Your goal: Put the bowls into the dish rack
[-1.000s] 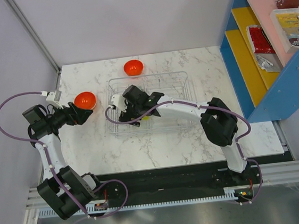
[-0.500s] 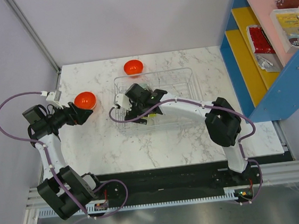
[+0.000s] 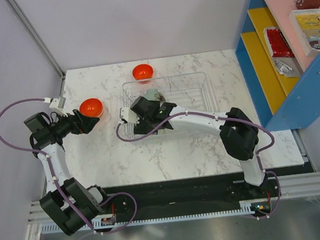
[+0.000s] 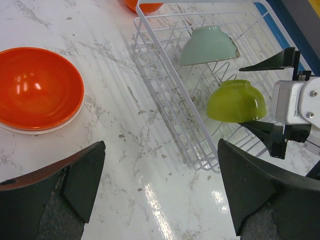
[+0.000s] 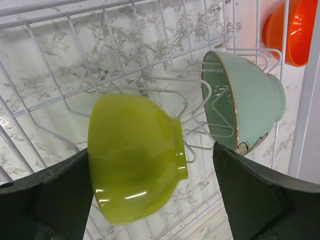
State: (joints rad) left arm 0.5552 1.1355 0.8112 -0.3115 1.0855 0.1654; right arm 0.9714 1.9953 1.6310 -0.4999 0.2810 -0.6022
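Observation:
The dish rack [image 3: 195, 102] is a white wire rack on the marble table, also in the left wrist view [image 4: 165, 105]. A lime green bowl [image 5: 132, 155] lies on its side in it, also in the left wrist view [image 4: 235, 102]. A pale teal bowl [image 3: 153, 94] stands on edge beside it. My right gripper [image 3: 147, 111] is open, its fingers either side of the green bowl [image 5: 150, 165]. One orange bowl [image 3: 92, 107] sits left of the rack and another [image 3: 142, 72] behind it. My left gripper [image 4: 161, 150] is open and empty over bare table beside the nearer orange bowl [image 4: 37, 87].
A blue shelf unit [image 3: 259, 86] with yellow and pink shelves holding packets stands at the table's right edge. White walls close the back and left sides. The table's front edge runs just ahead of the arm bases.
The rack slid a little right and away with my right gripper. The gripper then drew back slightly, uncovering the teal bowl. The left arm has not moved.

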